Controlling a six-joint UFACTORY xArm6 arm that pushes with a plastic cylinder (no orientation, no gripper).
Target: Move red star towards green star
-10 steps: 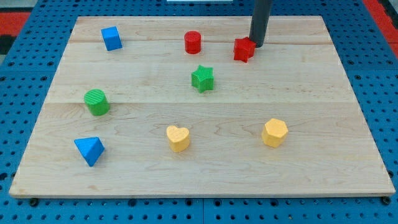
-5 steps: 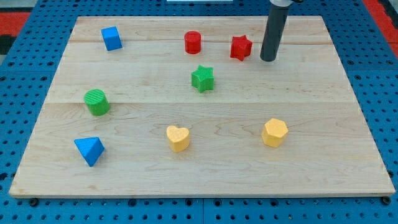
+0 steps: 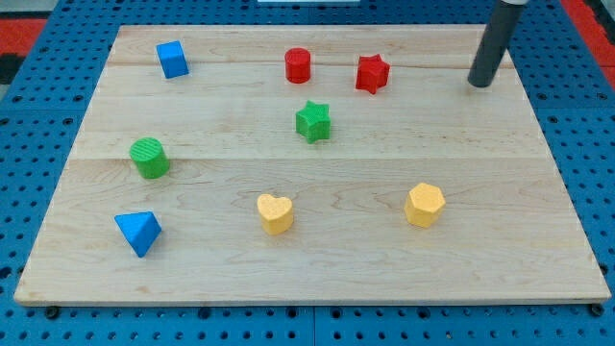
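The red star (image 3: pixel 372 73) lies near the view's top, right of centre. The green star (image 3: pixel 312 121) lies below and to the left of it, a short gap apart. My tip (image 3: pixel 478 84) stands on the board well to the right of the red star, near the right edge, touching no block.
A red cylinder (image 3: pixel 299 65) sits left of the red star. A blue cube (image 3: pixel 173 59) is at top left. A green cylinder (image 3: pixel 149 158) and blue pyramid (image 3: pixel 138 232) are at left. A yellow heart (image 3: pixel 275 213) and yellow hexagon (image 3: pixel 424 204) lie lower down.
My tip has moved right, away from the red star, from touching its right side to near the board's right edge. The red star shifted slightly left and up early on.
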